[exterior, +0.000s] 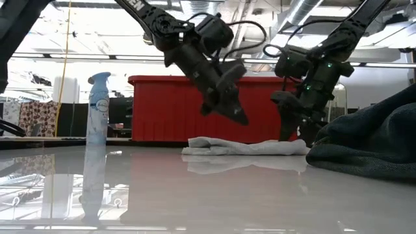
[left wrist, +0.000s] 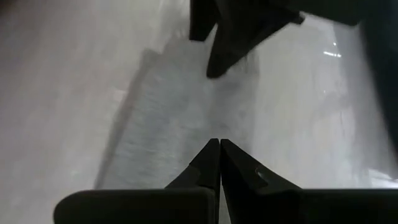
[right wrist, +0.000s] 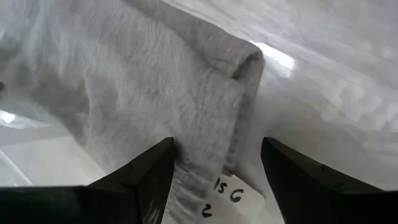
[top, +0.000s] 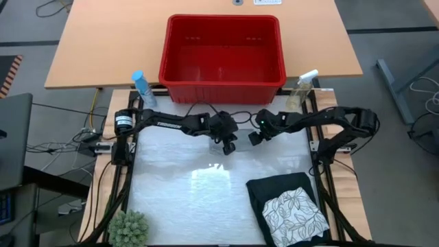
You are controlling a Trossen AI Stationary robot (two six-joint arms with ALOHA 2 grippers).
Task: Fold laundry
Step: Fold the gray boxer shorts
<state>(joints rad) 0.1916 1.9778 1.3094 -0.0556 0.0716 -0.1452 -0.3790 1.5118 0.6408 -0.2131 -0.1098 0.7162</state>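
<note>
Glossy table (top: 164, 199) with grey cloth at centre; right tool (right wrist: 217, 158) wide over cloth (right wrist: 155, 93) edge; left tool (left wrist: 219, 149) closed.

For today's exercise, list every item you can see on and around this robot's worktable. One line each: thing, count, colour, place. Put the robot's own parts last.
Red plastic basket: one, red, on the wooden table beyond the work surface, looks empty.
Spray bottle: one, pale blue, far left corner.
Second spray bottle: one, clear yellowish, far right corner.
Grey cloth: one, light grey, folded flat mid-table under the grippers.
Dark garment: one, black-blue, folded, near right.
Leaf-print cloth: one, white with grey, on the dark garment.
Plant: one, green, near left corner.
Left gripper: shut, above the grey cloth.
Right gripper: open, straddling the cloth's edge.
</note>
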